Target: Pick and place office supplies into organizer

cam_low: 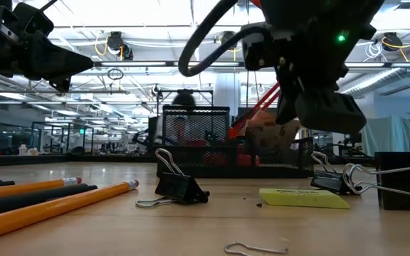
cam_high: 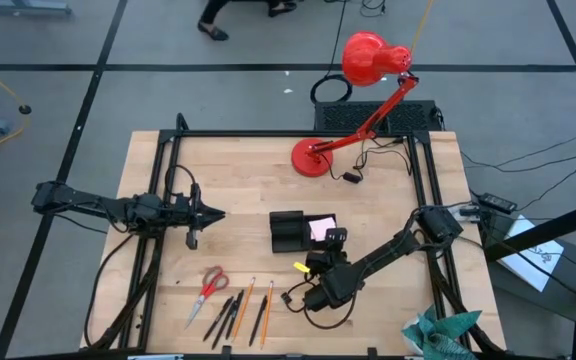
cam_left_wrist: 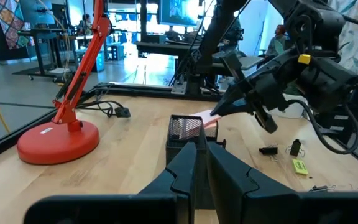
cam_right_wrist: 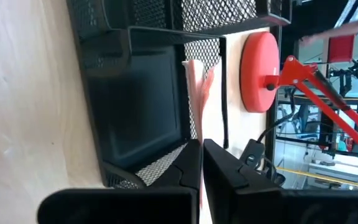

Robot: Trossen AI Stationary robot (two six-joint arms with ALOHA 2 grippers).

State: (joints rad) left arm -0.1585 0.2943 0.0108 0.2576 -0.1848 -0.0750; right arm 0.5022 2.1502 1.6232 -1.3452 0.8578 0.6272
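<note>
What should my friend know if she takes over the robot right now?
Right claw: shut, over the organizer, gripping what looks like the pink sticky pad at its mesh wall.
Left claw: nearly closed, holds nothing, waits at the table's left.
Done: nothing clearly inside yet.
Left: scissors, pencils, yellow eraser, binder clips.

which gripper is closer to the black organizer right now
Right. The right gripper hangs at the organizer's edge by the pink pad; the left gripper waits well off to its other side.
</note>
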